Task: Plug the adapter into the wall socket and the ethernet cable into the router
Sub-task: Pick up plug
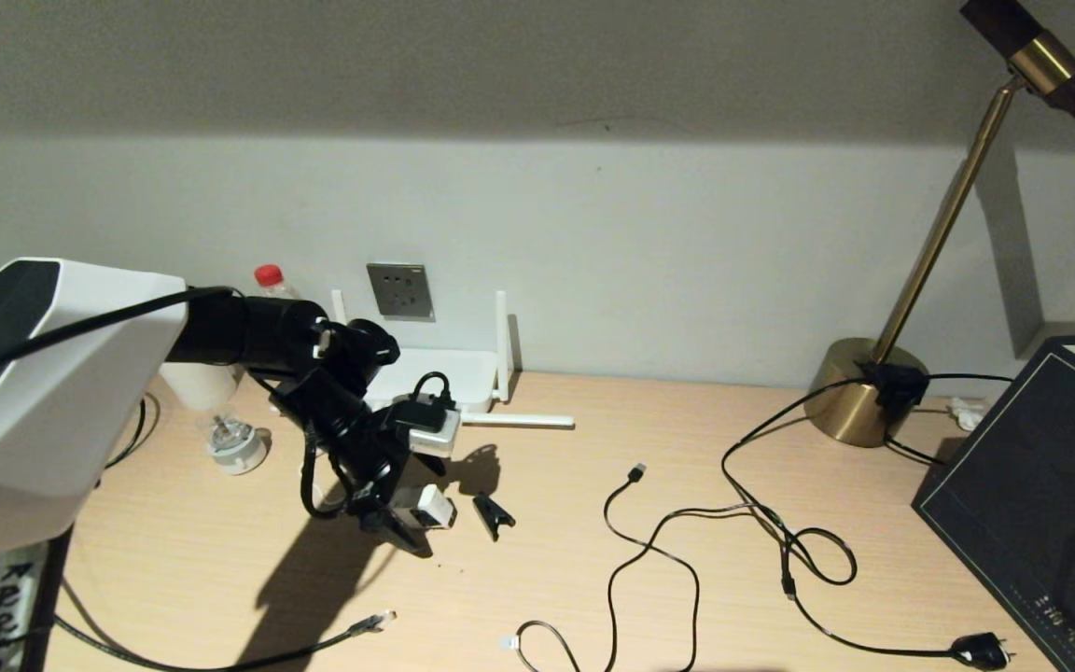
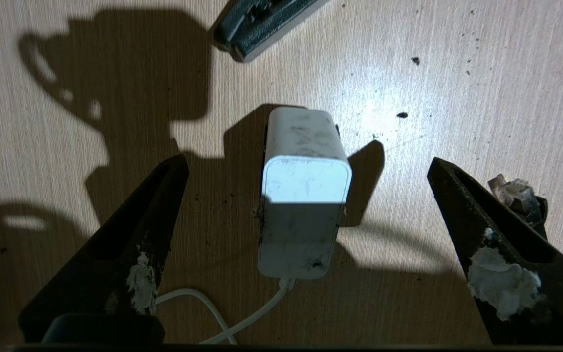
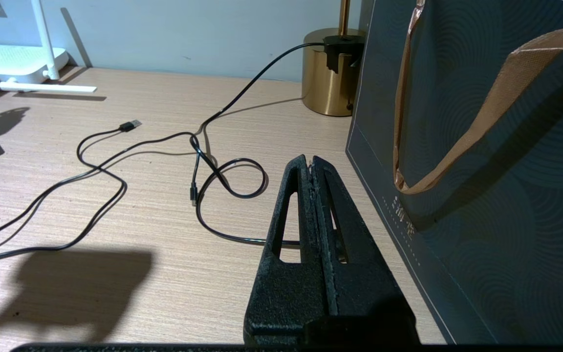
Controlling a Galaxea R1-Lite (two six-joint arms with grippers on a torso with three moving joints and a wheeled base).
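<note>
The white adapter point(image 2: 306, 195) lies on the wooden desk with its thin white cord point(image 2: 262, 313) trailing back toward the wrist. My left gripper point(image 2: 306, 160) is open, one finger on each side of the adapter with wide gaps and no contact. In the head view the left gripper point(image 1: 416, 523) hovers low over the adapter point(image 1: 437, 507), in front of the white router point(image 1: 449, 373). The grey wall socket point(image 1: 399, 290) is on the wall above the router. The ethernet cable's clear connector point(image 1: 375, 620) lies near the desk's front edge. My right gripper point(image 3: 311, 161) is shut and empty, parked beside a dark bag.
A small black clip point(image 1: 493, 514) lies just right of the adapter. A thin black USB cable point(image 1: 635, 472) and the lamp cord with its black plug point(image 1: 981, 650) loop across mid-desk. A brass lamp base point(image 1: 859, 392), a dark bag point(image 1: 1032, 485) and a red-capped bottle point(image 1: 269, 277) stand around.
</note>
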